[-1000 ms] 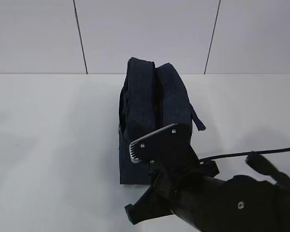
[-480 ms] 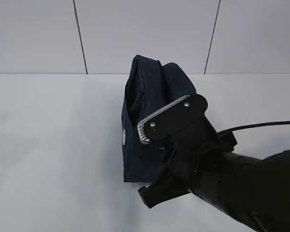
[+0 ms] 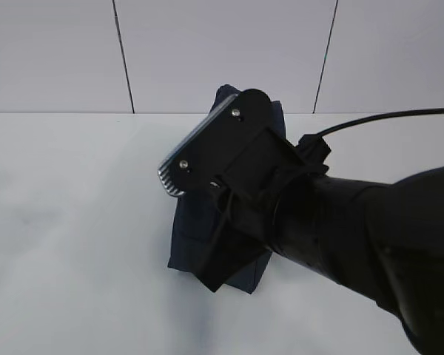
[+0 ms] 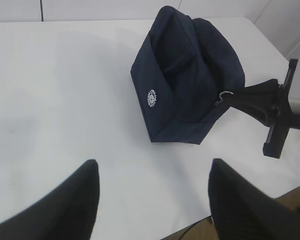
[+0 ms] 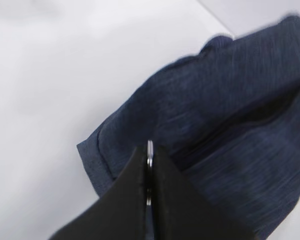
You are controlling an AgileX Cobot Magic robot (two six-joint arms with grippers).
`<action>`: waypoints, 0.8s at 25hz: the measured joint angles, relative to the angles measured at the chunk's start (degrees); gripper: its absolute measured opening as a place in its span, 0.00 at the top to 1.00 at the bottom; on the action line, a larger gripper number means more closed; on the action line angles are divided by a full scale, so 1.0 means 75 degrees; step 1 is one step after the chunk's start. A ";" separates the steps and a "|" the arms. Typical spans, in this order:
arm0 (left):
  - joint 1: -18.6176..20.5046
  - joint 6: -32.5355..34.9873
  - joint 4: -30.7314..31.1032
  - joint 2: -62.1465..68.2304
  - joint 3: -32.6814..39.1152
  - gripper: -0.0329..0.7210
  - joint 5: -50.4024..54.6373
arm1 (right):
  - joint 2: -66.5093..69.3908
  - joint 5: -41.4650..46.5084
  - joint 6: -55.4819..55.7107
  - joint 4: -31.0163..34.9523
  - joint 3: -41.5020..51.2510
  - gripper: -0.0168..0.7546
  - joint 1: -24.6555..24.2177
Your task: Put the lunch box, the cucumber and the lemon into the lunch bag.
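White table [image 4: 65, 100]; right end effector [image 5: 149, 165] pinching zipper ring [image 4: 226, 94] of lunch bag [image 4: 185, 75]; left end effector [image 4: 152, 187] spread, nearby.

White table [image 3: 66, 222], seemingly panelled wall [image 3: 222, 52].

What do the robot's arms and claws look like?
The right arm is fat, round and black, with a black cable and a flat black plate that has a ribbed silver edge and two screws. The right claw has pointy black fingers. The left claw has two chunky, rounded black fingers.
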 joint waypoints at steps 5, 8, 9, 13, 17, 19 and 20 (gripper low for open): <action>0.0000 0.0000 -0.0053 0.0000 0.0000 0.32 0.0029 | 0.0030 0.0404 -0.0950 0.0083 -0.0418 0.95 -0.0020; 0.0000 0.0000 -0.0109 0.0000 0.0000 0.32 0.0029 | 0.0274 0.0656 -0.1463 0.0326 -0.0711 0.95 -0.0020; 0.0000 0.0000 -0.0142 0.0000 0.0000 0.32 0.0029 | 0.0392 0.0674 -0.1698 0.0420 -0.0824 0.95 -0.0020; 0.0000 0.0000 -0.0204 0.0000 0.0000 0.32 0.0029 | 0.0741 0.0694 -0.2550 0.0730 -0.1280 0.95 -0.0020; 0.0000 0.0000 -0.0217 0.0000 0.0000 0.32 0.0029 | 0.0809 0.0478 -0.3138 0.1047 -0.1701 0.95 -0.0020; 0.0000 0.0000 -0.0217 0.0000 0.0000 0.32 0.0034 | 0.0809 0.0406 -0.3297 0.1101 -0.1786 0.95 -0.0020; 0.0000 0.0000 -0.0217 0.0000 0.0000 0.32 0.0034 | 0.0809 0.0410 -0.3315 0.1123 -0.1805 0.95 -0.0020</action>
